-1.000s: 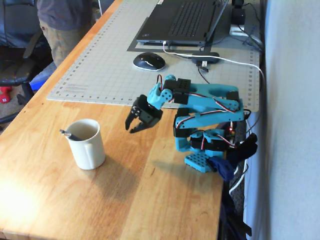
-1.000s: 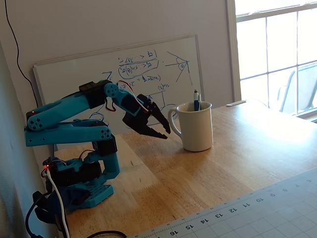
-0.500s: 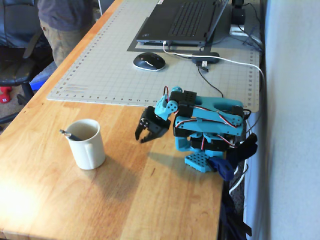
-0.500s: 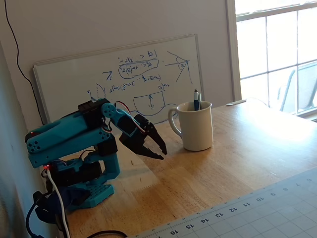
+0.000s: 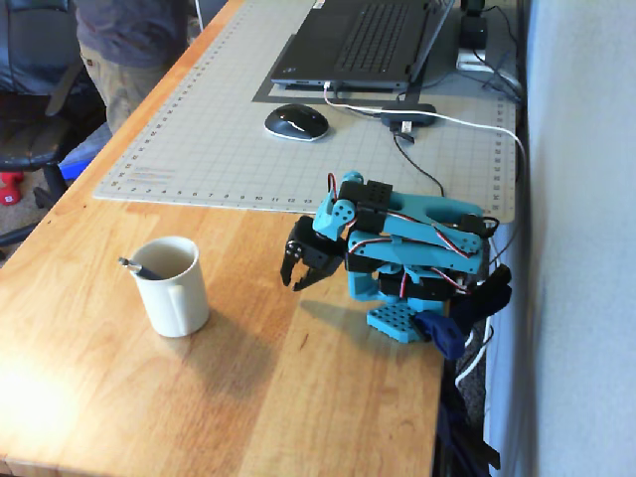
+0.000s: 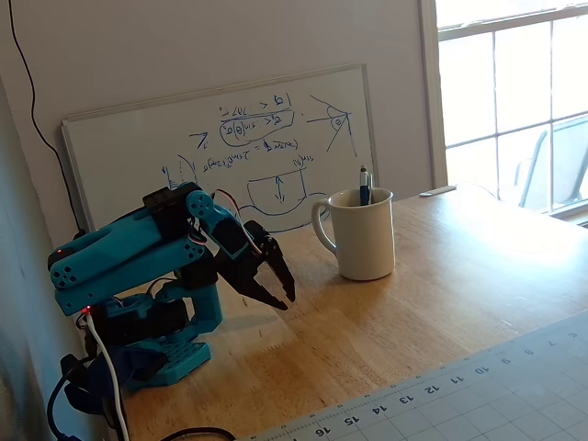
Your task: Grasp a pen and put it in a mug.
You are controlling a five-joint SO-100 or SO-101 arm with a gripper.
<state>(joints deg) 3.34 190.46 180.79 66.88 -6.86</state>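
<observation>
The arm (image 5: pixel 407 243) is built of bright teal plastic links with black servo blocks set between them, standing on a teal base plate (image 5: pixel 396 320) pierced with rows of small holes. Thin red and white cables loop along the links, and its gripper (image 6: pixel 273 283) is black.

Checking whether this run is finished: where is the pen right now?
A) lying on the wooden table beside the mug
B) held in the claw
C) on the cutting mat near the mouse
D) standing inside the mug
D: the pen sticks up out of the mug, and the claw hangs empty beside it, apart from both.
</observation>
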